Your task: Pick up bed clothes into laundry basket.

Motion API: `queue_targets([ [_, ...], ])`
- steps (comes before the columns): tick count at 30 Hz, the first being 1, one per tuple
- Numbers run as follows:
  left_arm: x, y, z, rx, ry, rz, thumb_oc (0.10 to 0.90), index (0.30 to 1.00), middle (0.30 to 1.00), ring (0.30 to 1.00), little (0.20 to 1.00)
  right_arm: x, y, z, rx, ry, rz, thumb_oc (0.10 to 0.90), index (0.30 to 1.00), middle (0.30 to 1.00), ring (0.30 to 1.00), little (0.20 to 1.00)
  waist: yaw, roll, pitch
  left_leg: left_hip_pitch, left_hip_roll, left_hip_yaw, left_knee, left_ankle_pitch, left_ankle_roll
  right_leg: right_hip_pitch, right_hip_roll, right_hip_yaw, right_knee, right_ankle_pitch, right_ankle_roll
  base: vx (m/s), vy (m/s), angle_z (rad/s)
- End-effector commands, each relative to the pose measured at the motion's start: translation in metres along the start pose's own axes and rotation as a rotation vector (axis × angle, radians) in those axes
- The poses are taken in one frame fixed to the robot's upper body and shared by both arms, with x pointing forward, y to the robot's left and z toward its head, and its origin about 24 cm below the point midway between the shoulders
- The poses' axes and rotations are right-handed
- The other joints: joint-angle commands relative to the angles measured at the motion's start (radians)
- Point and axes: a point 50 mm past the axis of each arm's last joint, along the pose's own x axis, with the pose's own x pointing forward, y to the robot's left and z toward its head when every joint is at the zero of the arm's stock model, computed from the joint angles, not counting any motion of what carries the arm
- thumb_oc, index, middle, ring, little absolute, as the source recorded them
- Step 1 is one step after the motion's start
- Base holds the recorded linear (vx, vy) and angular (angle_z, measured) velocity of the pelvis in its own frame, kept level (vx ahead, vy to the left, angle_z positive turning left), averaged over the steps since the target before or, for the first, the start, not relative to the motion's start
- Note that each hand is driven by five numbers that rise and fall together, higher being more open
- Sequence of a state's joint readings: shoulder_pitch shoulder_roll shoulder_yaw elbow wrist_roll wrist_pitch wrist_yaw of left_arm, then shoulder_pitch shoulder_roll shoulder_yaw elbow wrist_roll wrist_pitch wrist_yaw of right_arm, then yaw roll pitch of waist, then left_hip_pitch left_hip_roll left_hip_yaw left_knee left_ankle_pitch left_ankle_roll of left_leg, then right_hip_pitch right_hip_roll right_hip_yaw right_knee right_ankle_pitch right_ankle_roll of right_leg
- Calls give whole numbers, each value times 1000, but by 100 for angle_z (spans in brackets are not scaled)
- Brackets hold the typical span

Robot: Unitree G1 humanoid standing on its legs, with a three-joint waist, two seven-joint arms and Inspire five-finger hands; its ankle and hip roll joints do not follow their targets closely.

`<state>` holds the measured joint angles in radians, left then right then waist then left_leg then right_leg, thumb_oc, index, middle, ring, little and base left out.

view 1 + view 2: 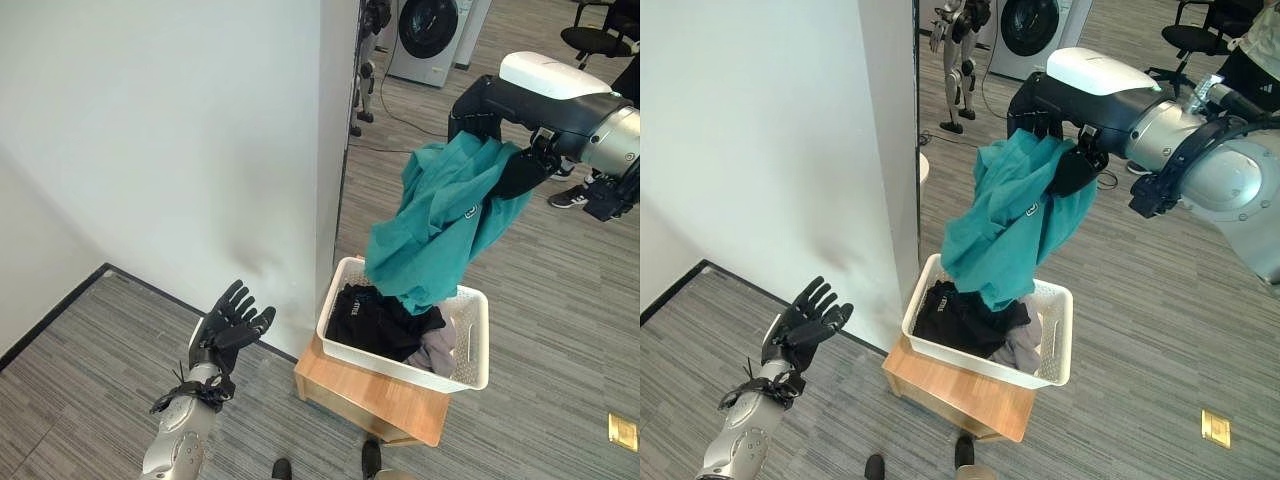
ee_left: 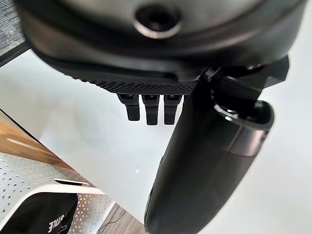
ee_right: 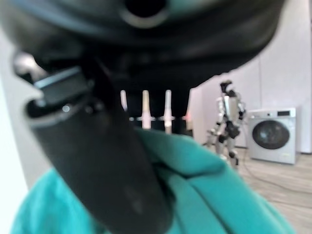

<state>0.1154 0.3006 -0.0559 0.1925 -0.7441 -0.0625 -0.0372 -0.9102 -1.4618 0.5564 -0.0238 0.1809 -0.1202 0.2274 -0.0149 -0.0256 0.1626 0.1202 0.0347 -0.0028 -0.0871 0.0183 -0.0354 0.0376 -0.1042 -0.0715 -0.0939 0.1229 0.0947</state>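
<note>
teal garment [image 1: 440, 225] hanging over white laundry basket [image 1: 470, 345], right hand [image 1: 1070, 165] gripping it; left hand [image 1: 230, 322] hovering spread, holding nothing.

Robotics lab or office: grey plank floor [image 1: 560, 300], washing machine [image 1: 428, 35] at 12 o'clock, office chair [image 1: 598, 35] at 1, another humanoid robot [image 1: 958, 55].

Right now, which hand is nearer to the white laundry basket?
Left. The right hand holds the teal garment high above the white laundry basket; the left hand hovers open just to the basket's left, by the wall.
</note>
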Motion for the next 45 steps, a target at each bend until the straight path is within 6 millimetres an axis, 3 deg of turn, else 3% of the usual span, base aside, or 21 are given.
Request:
queue_targets([
  [1, 3, -9, 48, 83, -201, -113, 800, 900, 900, 900, 900, -6, -41, 14, -19, -63, -169, 400, 300, 300, 300, 300, 24, -76, -79, -57, -15, 0, 2, 3, -19, 45, -28, 5, 87, -159, 36, -3, -6, -4],
  [10, 2, -13, 48, 82, -208, -126, 800, 900, 900, 900, 900, -7, 5, 7, 98, -54, -23, 400, 300, 300, 300, 300, 34, -81, -50, -60, -13, 4, 4, 4, -17, 36, -28, 5, 102, -161, 38, -17, -3, -6],
  [12, 2, -15, 49, 91, -205, -140, 800, 900, 900, 900, 900, -6, 22, 0, 133, -26, 41, 400, 300, 300, 300, 300, 38, -79, -39, -61, -13, 2, 5, 4, -15, 33, -29, 5, 106, -163, 37, 0, 0, 0],
  [15, 2, -16, 48, 96, -204, -146, 800, 900, 900, 900, 900, -4, 32, -8, 153, 13, 72, 400, 300, 300, 300, 300, 43, -78, -30, -61, -14, 1, 7, 4, -14, 32, -29, 3, 110, -163, 37, 0, 0, 0],
  [21, -3, -12, 47, 111, -187, -139, 800, 900, 900, 900, 900, 0, 58, -41, 167, 182, 158, 400, 300, 300, 300, 300, 63, -71, -3, -72, -15, -10, 10, 8, -14, 28, -32, -8, 109, -160, 36, -4, -1, -1],
  [28, -6, -8, 43, 113, -166, -125, 800, 900, 900, 900, 900, 5, 81, -59, 193, 271, 205, 400, 300, 300, 300, 300, 82, -67, 14, -84, -17, -25, 11, 5, -14, 30, -34, -19, 105, -170, 35, 2, -4, 5],
  [36, -6, -12, 41, 116, -155, -141, 800, 900, 900, 900, 900, 16, 101, -65, 214, 313, 234, 400, 300, 300, 300, 300, 101, -65, 22, -101, -21, -40, 12, 9, -13, 23, -34, -32, 101, -165, 34, -3, -1, 4],
  [45, -12, -2, 39, 108, -150, -96, 800, 900, 900, 900, 900, 26, 106, -68, 193, 339, 252, 400, 300, 300, 300, 300, 120, -67, 34, -118, -20, -49, 12, 13, -13, 8, -32, -36, 102, -161, 31, -3, 0, 1],
])
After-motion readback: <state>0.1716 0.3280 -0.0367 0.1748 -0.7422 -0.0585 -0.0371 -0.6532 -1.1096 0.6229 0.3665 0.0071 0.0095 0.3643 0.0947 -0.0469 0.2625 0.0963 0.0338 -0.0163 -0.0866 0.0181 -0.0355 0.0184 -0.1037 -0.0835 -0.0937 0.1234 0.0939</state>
